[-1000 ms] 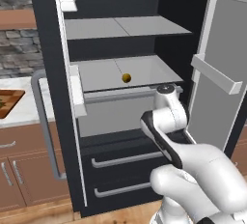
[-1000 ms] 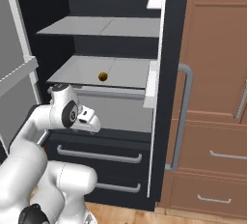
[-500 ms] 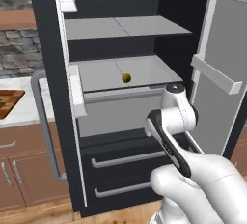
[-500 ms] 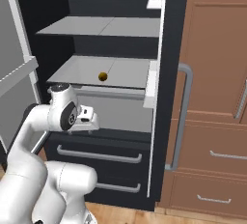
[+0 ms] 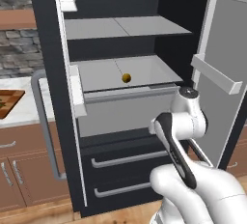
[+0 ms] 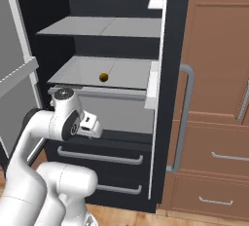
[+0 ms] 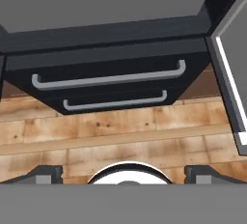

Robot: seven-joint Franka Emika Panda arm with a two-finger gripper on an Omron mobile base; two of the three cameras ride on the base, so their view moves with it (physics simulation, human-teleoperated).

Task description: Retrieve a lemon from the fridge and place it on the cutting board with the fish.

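the small round yellow-olive lemon [image 5: 126, 77] sits alone on a grey shelf [image 5: 144, 68] of the open black fridge [image 6: 172, 35]; the hand [image 7: 123, 174] gapes wide, facing two drawers [image 7: 108, 80] below.

A stone wall [image 5: 19, 49] rises at my far left above a pale counter [image 5: 24, 114]. Brown cabinets [image 5: 26, 170] with small grey pulls sit under it. More brown cabinets [image 6: 216, 98] stand to my right. Below me lies a plank floor [image 7: 120, 136].

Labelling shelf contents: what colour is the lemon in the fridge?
Olive-yellow lemon; clearest in the left base view.
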